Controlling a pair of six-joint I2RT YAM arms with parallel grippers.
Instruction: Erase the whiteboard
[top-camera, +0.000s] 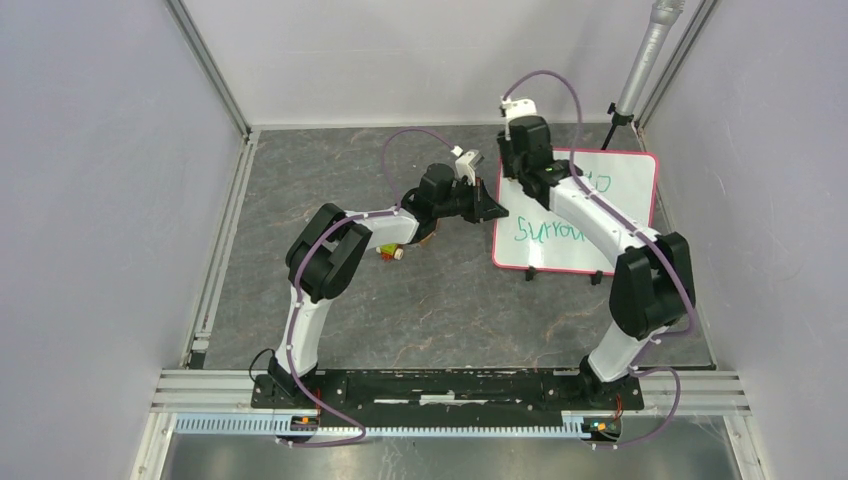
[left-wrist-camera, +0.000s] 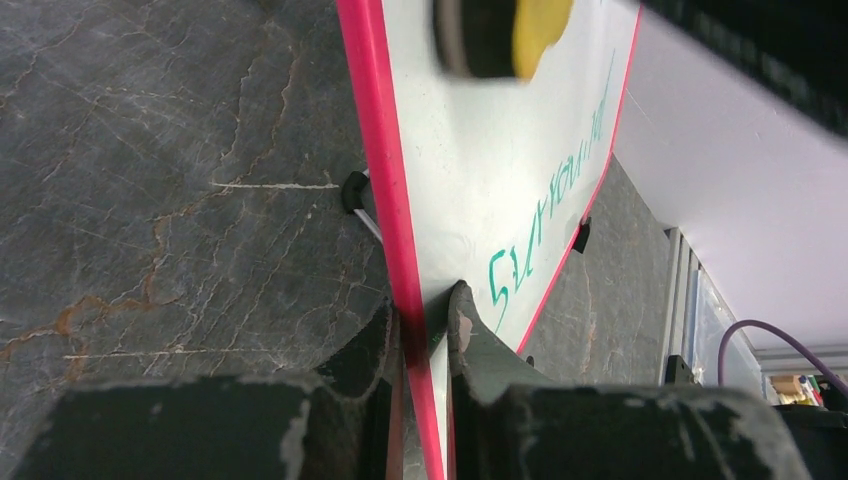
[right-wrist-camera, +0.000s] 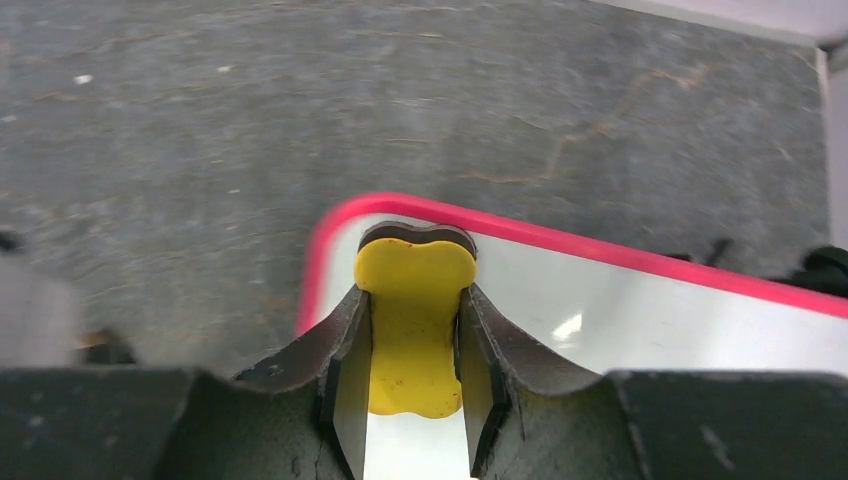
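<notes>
Whiteboard (top-camera: 628, 190), pink-red frame, green handwriting (partly covered), right of centre

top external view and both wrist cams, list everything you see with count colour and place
rectangular whiteboard with pink-red frame: one, white, far right of the table
handwritten marks: several, green, on the board's near and far halves
small feet: two visible, black, at the board's near edge
bone-shaped eraser: one, yellow with a black pad, at the board's corner
small unidentifiable object: one, red, yellow and white, on the table under the left arm
metal pole on a stand: one, grey, far right corner
stone-patterned table: one, dark grey
left gripper: one, black, clamped on the board's frame
right gripper: one, black, shut on the eraser
</notes>
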